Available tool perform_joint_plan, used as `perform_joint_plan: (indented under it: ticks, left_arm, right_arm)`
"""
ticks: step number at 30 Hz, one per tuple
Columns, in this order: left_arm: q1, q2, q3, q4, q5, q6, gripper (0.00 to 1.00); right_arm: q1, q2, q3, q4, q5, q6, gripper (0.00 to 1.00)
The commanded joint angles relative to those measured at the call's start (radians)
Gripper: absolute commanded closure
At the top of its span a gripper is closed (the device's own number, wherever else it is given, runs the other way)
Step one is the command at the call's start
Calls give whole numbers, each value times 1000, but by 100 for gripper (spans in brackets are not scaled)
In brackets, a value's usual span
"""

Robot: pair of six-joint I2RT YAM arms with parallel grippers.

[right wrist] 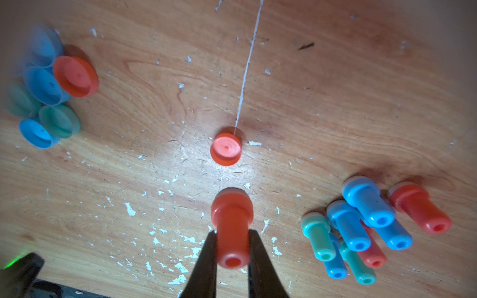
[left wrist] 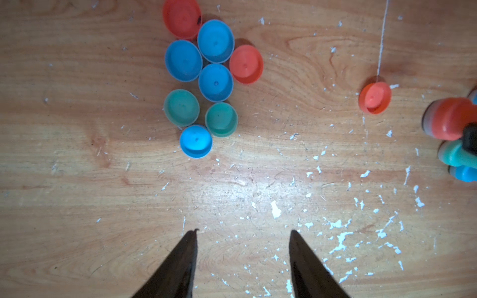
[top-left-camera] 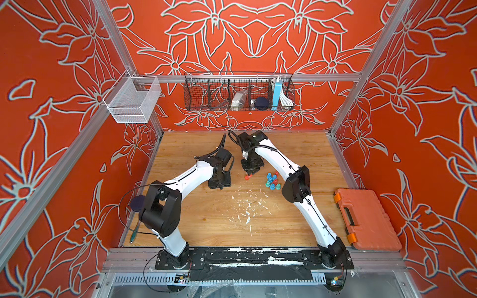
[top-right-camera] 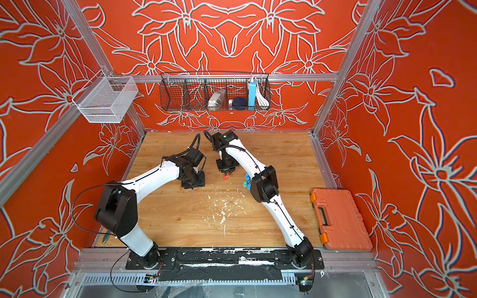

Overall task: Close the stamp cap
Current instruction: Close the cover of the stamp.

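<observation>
Right gripper [right wrist: 232, 234] clamps red stamp [right wrist: 231, 214], dark pad facing loose red cap [right wrist: 226, 149]; only left wrist view shows left gripper [left wrist: 242, 232] agape.

Top views: stereo pair, mounted high above my arm bases [top-left-camera: 173, 258], looking down and forward across the whole wooden tabletop [top-left-camera: 232, 219] to the back wall [top-left-camera: 237, 38]; distant, both nearly alike.
Left wrist view: close over the wood, facing down past my left gripper [left wrist: 242, 231].
Right wrist view: close over the wood, facing down past my right gripper [right wrist: 233, 232].
Shared by both wrist views: the lone red cap [left wrist: 374, 98] and the cluster of caps [left wrist: 201, 77].
</observation>
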Motion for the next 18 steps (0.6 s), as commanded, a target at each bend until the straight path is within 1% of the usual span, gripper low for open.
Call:
perform_joint_plan:
  ticks: [1, 18]
  left_arm:
    - [9, -32, -8, -24, -18, 1, 43]
    - [9, -39, -16, -28, -20, 6, 43]
  right_arm:
    - [5, 29, 24, -21, -11, 27, 100]
    - [8, 88, 78, 4, -27, 53, 100]
